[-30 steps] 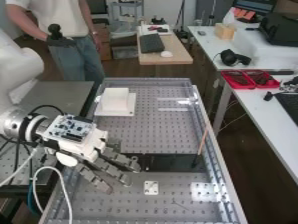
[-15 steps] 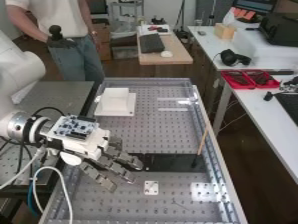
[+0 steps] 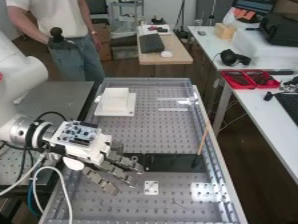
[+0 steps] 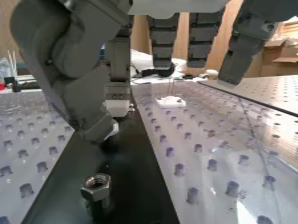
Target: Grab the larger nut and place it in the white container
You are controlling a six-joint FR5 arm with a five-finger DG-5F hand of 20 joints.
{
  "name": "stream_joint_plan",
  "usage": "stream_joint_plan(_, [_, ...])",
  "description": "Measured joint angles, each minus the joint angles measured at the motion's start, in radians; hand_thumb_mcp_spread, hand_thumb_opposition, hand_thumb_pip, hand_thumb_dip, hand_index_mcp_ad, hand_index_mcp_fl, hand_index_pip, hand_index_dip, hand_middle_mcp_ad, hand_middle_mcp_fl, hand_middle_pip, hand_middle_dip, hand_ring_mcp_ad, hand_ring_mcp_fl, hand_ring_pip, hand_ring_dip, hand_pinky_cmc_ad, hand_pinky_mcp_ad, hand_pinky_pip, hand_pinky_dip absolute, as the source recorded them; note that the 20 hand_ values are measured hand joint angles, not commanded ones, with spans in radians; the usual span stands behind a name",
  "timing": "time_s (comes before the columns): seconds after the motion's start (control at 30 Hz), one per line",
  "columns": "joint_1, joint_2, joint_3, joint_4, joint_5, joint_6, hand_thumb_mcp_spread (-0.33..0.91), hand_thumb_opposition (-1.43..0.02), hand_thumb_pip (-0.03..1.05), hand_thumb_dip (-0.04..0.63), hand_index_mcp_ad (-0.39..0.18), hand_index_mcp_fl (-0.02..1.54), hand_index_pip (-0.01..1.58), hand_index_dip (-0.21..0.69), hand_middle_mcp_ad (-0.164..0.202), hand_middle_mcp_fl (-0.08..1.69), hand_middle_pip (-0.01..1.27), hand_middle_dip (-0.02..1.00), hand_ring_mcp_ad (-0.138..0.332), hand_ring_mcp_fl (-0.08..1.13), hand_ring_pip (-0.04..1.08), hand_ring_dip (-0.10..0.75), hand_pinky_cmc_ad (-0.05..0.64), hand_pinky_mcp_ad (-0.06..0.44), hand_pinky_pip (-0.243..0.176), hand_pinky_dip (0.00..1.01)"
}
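While my hand [image 4: 163, 42] hangs with thumb and fingers apart and nothing held, the hex nut [image 4: 98, 189] stands on the dark strip [image 4: 138, 170], bore upward, near my thumb without touching it. I judge it metal: stiff, hard to damage, heavy for its bulk, and apt to slip on its smooth faces. I should pinch two opposite flats, squarely, so it doesn't twist out. My wrist view gives me the threaded bore and those flats; the high view gives me the route, with the white container [image 3: 116, 104] well apart, towards the bench's [image 3: 159, 135] far end.
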Motion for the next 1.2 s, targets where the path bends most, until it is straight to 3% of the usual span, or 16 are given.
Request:
stream_joint_plan(0.7, [-0.006,-0.014,0.010,-0.001,-0.020,-0.013,0.34,-0.90,0.80,0.206,-0.201,0.01,1.56,0.079,0.073,0.01,0.13,0.17,0.164,0.00,0.20,0.122,0.347,0.312,-0.094,0.64])
stream_joint_plan(1.1, [0.001,-0.017,-0.004,0.021,-0.023,-0.011,0.34,-0.88,0.80,0.206,-0.197,0.14,1.54,0.061,0.073,0.02,0.13,0.17,0.164,0.00,0.24,0.108,0.347,0.314,-0.091,0.67])
stream_joint_plan(1.2, [0.002,-0.017,-0.006,0.029,-0.021,-0.009,0.35,-0.88,0.81,0.206,-0.187,0.21,1.50,0.049,0.075,0.01,0.13,0.17,0.166,0.00,0.23,0.108,0.328,0.295,-0.091,0.67])
